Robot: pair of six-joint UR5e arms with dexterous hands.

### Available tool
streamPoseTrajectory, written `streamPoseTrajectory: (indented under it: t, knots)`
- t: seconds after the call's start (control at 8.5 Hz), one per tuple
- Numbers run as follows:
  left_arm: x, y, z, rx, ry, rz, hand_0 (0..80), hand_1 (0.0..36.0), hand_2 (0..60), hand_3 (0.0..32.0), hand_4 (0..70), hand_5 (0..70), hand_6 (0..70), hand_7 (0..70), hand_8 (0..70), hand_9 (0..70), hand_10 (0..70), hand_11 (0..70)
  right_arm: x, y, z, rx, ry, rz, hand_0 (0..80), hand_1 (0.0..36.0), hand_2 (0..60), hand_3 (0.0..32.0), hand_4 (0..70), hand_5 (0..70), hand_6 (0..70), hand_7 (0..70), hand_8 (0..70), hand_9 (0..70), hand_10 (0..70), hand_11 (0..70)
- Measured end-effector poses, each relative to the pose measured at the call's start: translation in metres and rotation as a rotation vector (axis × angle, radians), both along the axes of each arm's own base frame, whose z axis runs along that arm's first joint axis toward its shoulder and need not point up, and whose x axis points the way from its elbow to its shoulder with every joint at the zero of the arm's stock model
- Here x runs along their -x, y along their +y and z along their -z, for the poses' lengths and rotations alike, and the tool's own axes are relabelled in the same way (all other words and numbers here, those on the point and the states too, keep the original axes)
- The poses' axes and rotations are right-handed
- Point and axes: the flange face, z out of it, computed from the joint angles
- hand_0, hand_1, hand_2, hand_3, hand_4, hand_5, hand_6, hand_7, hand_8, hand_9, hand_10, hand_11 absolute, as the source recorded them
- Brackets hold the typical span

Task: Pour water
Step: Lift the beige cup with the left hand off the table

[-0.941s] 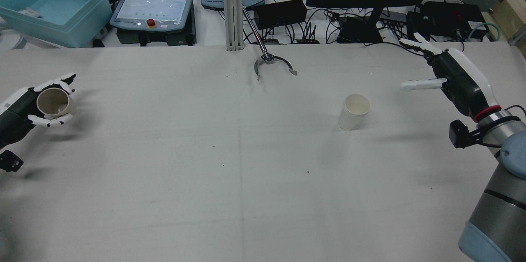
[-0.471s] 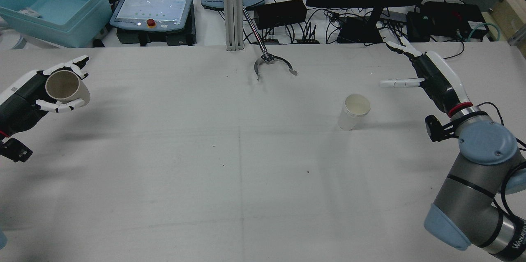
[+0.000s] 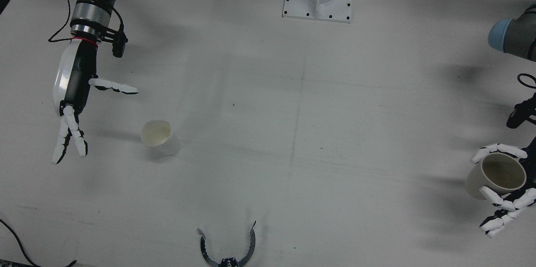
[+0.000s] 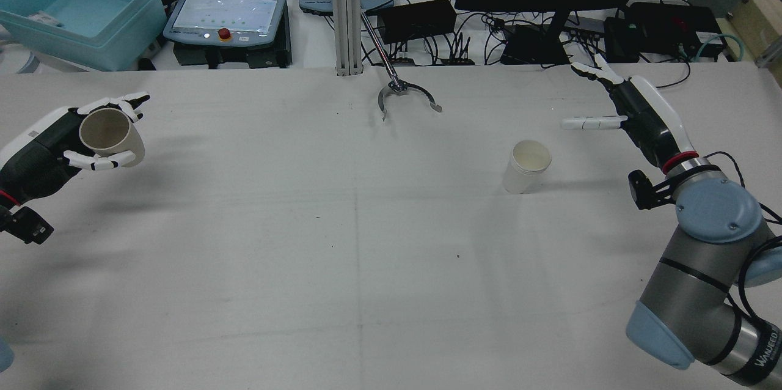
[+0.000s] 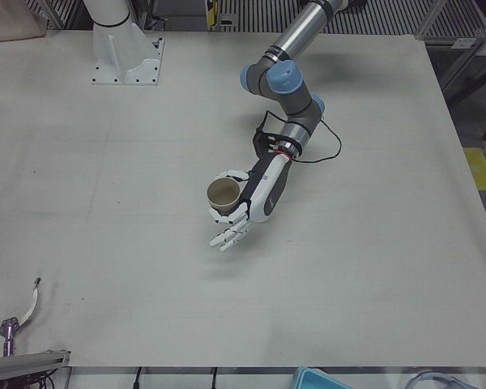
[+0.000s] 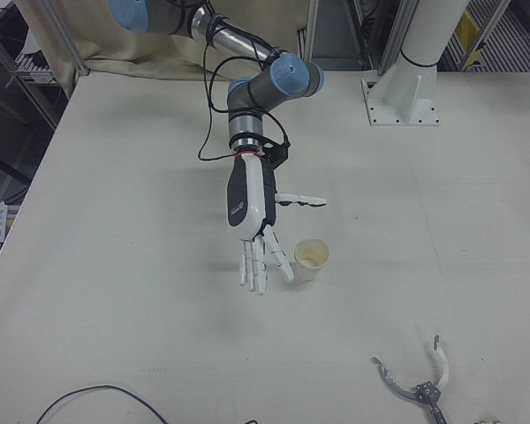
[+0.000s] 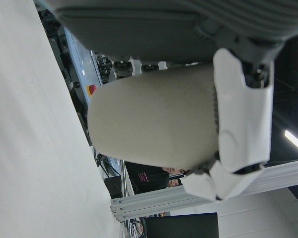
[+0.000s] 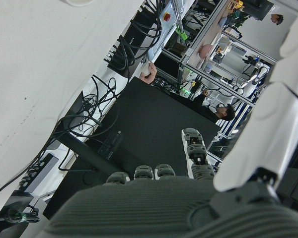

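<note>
Left hand (image 4: 43, 151) has carried its gripped paper cup (image 4: 110, 136) slightly inward.
Right hand (image 4: 635, 112), fingers spread and empty, has edged nearer the standing cup (image 4: 526, 174); pouring seems not yet begun.

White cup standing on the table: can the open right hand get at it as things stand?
Probably yes. The right hand is open beside the white cup, apart from it, with bare table between them and nothing blocking.

The front view looks almost straight down on the worktop (image 3: 293, 91); the rear view looks forward from high behind. Both share the standing cup (image 3: 158, 136) (image 4: 526, 165). Each corner view covers one half. Both hand cameras lie sideways, very close.
</note>
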Motion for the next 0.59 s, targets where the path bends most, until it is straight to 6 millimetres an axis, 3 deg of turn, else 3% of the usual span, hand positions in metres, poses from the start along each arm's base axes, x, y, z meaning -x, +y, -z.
streamPoseTrajectory:
  t: [0.35, 0.59]
  knots:
    - [-0.0036, 0.0019, 0.0012, -0.008, -0.020, -0.062, 59.2, 36.0, 60.0, 0.0, 55.8, 58.3, 16.3, 15.8, 10.8, 13.0, 9.6, 16.7, 0.0007, -0.0008, 0.0025, -0.008, -0.009, 0.000, 46.0, 10.6, 4.9, 0.0, 5.8, 3.1, 3.0, 2.5, 1.8, 1.4, 0.0, 0.3]
    - [-0.0027, 0.0021, 0.0007, -0.008, -0.024, -0.067, 58.7, 36.0, 60.0, 0.0, 53.5, 54.6, 15.6, 15.0, 10.2, 12.6, 9.4, 16.4, 0.0014, -0.0015, 0.0045, -0.013, -0.015, 0.000, 46.0, 10.7, 4.8, 0.0, 6.0, 3.5, 3.2, 2.8, 1.9, 1.5, 0.0, 0.4]
